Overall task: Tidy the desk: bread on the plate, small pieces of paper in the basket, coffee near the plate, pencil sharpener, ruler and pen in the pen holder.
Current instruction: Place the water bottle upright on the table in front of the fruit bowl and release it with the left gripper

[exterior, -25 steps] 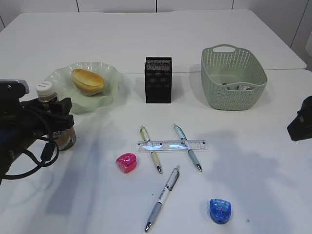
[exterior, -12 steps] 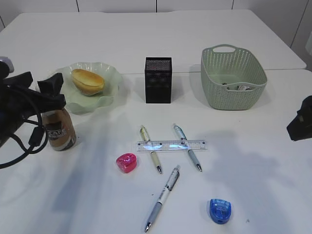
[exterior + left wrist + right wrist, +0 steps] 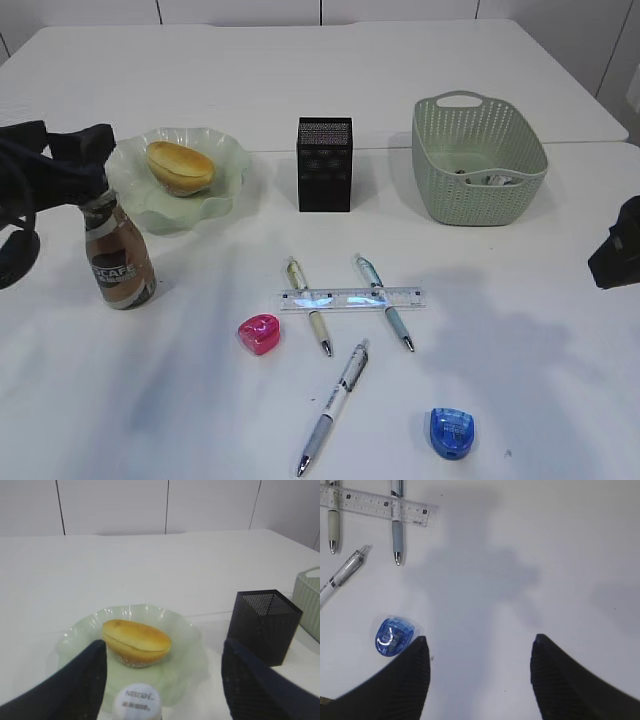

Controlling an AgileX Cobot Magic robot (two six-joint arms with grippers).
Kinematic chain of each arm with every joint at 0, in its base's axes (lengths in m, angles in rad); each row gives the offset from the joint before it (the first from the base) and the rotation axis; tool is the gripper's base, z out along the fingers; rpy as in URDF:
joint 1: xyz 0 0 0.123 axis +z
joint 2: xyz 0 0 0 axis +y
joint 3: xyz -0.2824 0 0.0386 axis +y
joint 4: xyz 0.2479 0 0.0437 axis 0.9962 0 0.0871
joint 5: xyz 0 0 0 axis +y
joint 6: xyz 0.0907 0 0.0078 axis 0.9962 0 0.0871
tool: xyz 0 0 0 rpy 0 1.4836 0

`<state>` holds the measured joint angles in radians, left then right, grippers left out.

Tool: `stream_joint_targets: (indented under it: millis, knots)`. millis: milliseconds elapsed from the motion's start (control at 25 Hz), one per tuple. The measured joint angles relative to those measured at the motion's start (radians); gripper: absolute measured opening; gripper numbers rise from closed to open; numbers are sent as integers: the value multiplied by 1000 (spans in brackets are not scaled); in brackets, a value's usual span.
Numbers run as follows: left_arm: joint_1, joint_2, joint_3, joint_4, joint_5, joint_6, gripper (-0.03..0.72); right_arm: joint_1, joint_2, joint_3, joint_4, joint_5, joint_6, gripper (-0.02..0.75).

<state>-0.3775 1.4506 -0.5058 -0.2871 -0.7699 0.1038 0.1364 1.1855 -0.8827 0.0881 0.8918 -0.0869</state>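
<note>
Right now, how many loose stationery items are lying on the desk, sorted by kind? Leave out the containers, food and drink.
Pens: 3 (cream-barrel pen, blue-grey pen, clear pen)
Rulers: 1 (transparent ruler, lying across the first two pens)
Pencil sharpeners: 2 (pink sharpener, blue sharpener)
Total: 6

Bright even light, soft shadows, perhaps slight blur
</note>
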Motion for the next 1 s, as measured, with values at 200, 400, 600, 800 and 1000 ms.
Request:
stream_joint_targets:
  millis: [200, 400, 600, 800, 1000]
  knots:
    - [0, -138, -56, 2, 326, 30, 508, 0, 0, 0, 2, 0, 0, 496]
    - [0, -237, -133, 11, 647, 47, 508, 0, 0, 0, 2, 0, 0, 496]
    - [0, -311, -191, 38, 959, 47, 508, 0, 0, 0, 2, -1, 0, 496]
    - [0, -358, -234, 51, 1232, 47, 508, 0, 0, 0, 2, -1, 0, 496]
    - [0, -377, -247, 58, 1452, 47, 508, 0, 0, 0, 3, -1, 0, 496]
